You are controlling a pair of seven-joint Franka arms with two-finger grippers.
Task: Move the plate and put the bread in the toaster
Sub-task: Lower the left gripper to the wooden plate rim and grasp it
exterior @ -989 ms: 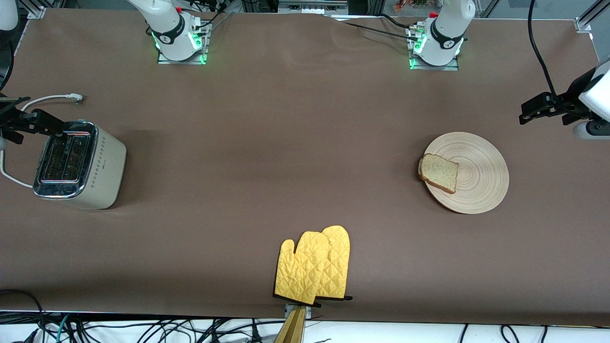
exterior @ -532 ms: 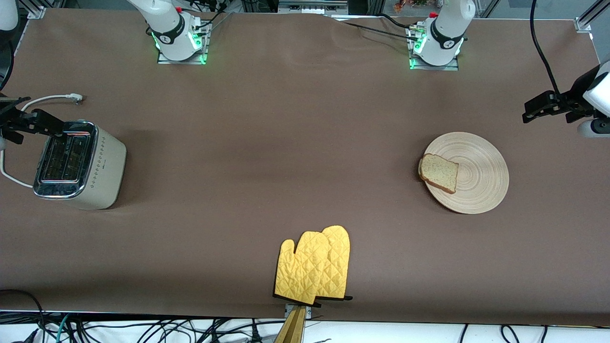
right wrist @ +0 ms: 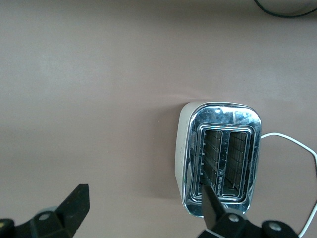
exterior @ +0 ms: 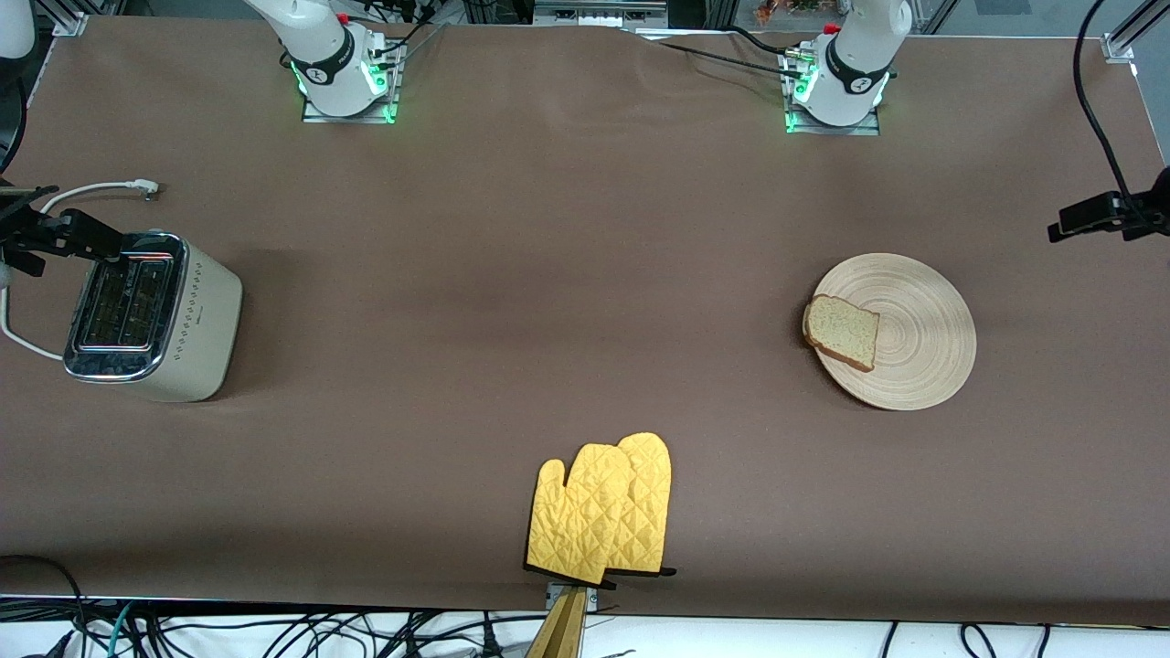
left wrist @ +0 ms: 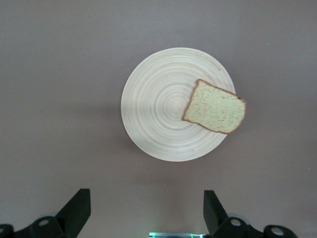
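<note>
Front view: bread (exterior: 842,332) sits on the plate (exterior: 919,343) toward the left arm's end, toaster (exterior: 151,317) toward the right arm's. Left gripper (left wrist: 143,215) hangs open-jawed above the plate; right gripper (right wrist: 141,215), jaws apart, over the toaster.

Table (exterior: 548,274): toaster (exterior: 155,315), plate (exterior: 909,334), mitts (exterior: 603,510)

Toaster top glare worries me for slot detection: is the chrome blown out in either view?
Front view: the boxy cream-white toaster's chrome top shows bright streaks along its rim, but both slots read dark. Right wrist view: the rim mirrors mottled highlights, the slots remain distinct, and one finger overlaps one corner.
</note>
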